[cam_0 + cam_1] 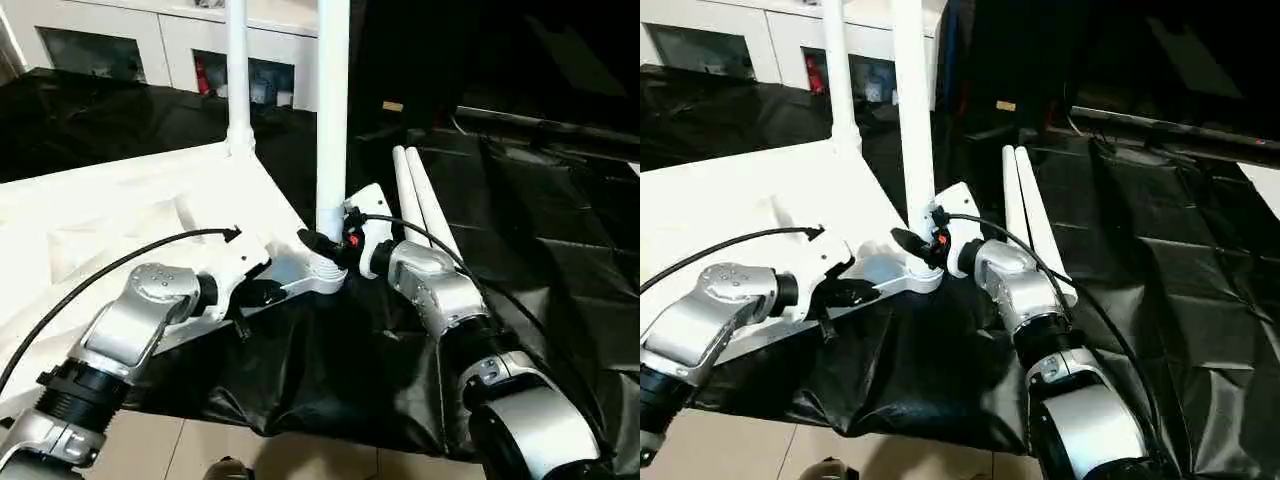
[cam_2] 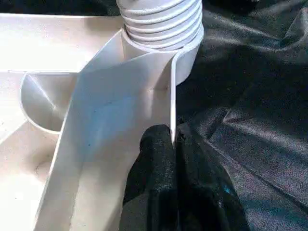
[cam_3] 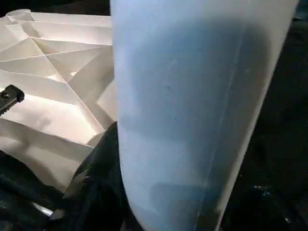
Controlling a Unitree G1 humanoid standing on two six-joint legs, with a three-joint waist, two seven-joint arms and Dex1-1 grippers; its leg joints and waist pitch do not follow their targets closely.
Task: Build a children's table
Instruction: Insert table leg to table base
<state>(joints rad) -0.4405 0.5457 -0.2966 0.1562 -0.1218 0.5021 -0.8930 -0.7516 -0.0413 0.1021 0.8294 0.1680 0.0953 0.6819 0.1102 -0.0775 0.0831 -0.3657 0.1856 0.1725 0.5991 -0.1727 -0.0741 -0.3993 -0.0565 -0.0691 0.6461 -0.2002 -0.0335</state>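
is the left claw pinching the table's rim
Yes, in the left wrist view the left claw has its black fingers closed on the thin white rim of the table.

overhead light is blowing out the white table top (image 1: 120, 215); black sheeting (image 1: 540, 240) is glinting; wrist views are blurring close up.

One tabletop (image 1: 120, 200), four legs (image 1: 333, 120), two pincers (image 1: 262, 292).

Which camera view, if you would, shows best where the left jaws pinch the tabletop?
The left wrist view: both black fingers clamp the tabletop's thin side wall below the corner socket. The eye views show the left gripper small; the right wrist view shows ribs.
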